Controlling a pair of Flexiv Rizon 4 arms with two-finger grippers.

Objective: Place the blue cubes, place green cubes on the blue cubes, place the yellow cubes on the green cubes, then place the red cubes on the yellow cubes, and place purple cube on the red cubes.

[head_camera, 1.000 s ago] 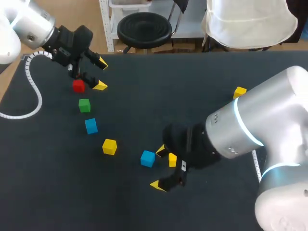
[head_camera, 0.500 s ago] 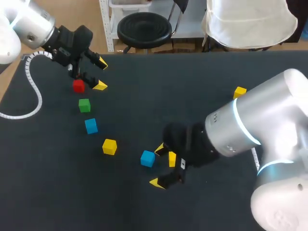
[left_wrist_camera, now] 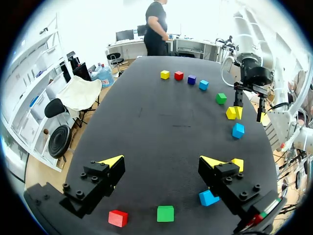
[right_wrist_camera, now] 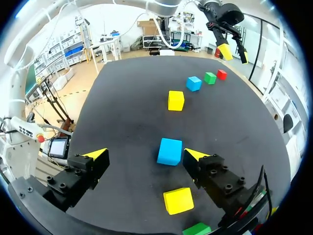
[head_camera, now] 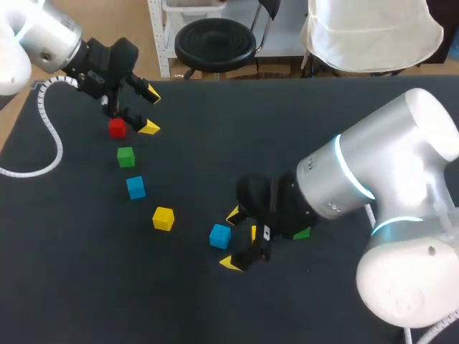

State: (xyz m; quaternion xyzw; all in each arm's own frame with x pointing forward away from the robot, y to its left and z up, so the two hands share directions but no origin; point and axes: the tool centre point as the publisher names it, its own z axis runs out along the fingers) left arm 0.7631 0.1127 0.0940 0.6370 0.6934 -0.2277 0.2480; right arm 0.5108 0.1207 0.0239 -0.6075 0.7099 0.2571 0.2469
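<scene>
— Where is the right gripper [head_camera: 232,239]?
— Near the middle of the worktop [head_camera: 86,287], somewhat toward the near edge. Its fingers are spread wide and hold nothing. A blue cube [head_camera: 220,236] sits just ahead of the gap between the yellow tips, and neither tip touches it.
— Anything under that wrist?
— A yellow cube [right_wrist_camera: 178,200], and behind it a green cube [right_wrist_camera: 198,229] (only part of it shows).
— And the left gripper [head_camera: 150,111]?
— Near the far left corner, fingers likewise apart and empty. A red cube [head_camera: 117,128] lies just beside its nearer tip. From there a loose line runs toward the near edge: a second green cube [head_camera: 125,156], a second blue cube [head_camera: 135,188], a second yellow cube [head_camera: 163,218], each apart from the next.
— The purple cube [left_wrist_camera: 191,79]?
— Toward the right edge, between a second red cube [left_wrist_camera: 179,75] and a third blue cube [left_wrist_camera: 203,84].
</scene>
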